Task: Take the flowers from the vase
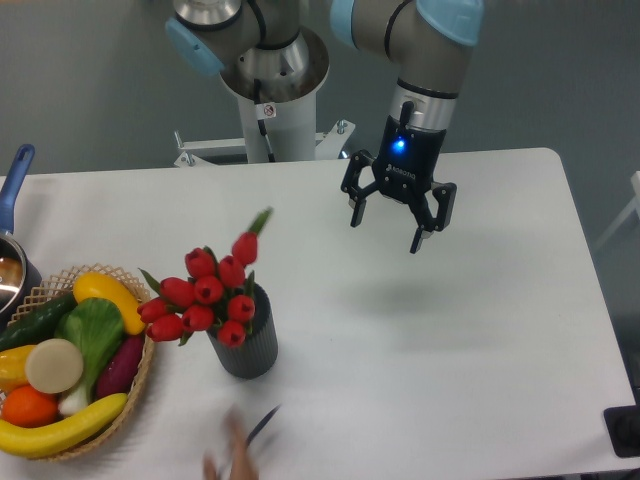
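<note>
The flowers (205, 292), a bunch of red tulip buds with green leaves, stand in the dark grey ribbed vase (246, 346) left of the table's middle and lean to the left. My gripper (390, 226) hangs open and empty above the table, up and to the right of the flowers and well apart from them, fingers pointing down.
A woven basket (142, 365) of fruit and vegetables sits at the left edge, close to the vase. A pot with a blue handle (14, 185) is at the far left. A blurred human hand (232, 457) is at the front edge below the vase. The robot base (270, 90) stands behind the table.
</note>
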